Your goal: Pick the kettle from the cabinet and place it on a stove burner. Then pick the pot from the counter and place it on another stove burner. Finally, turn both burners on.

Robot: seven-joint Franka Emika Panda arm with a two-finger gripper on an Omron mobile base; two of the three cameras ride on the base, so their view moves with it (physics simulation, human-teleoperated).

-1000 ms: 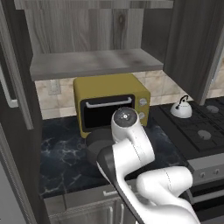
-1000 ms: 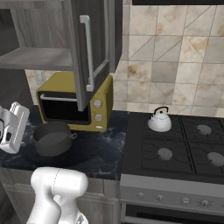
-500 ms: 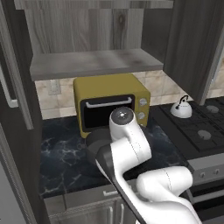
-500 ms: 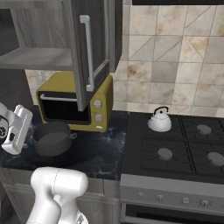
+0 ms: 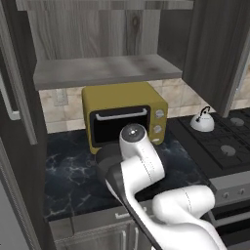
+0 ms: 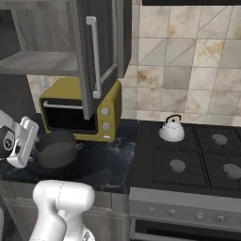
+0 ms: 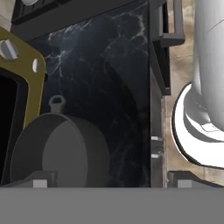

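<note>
Fingers [image 7: 40, 180] stand wide apart, holding nothing, above the pot [image 7: 59, 151]. Pot sits on the worktop [image 7: 113, 83] beside the yellow microwave [image 6: 70, 110]. Kettle [image 6: 171, 130] rests on a stove burner.

We're in a kitchen here. There's a black cooktop [image 6: 197, 160] set beside a marble-look counter [image 6: 108, 162], a yellow microwave [image 5: 124, 116] under wall cabinets [image 6: 101, 47], tiled wall [image 6: 188, 80] behind.
</note>
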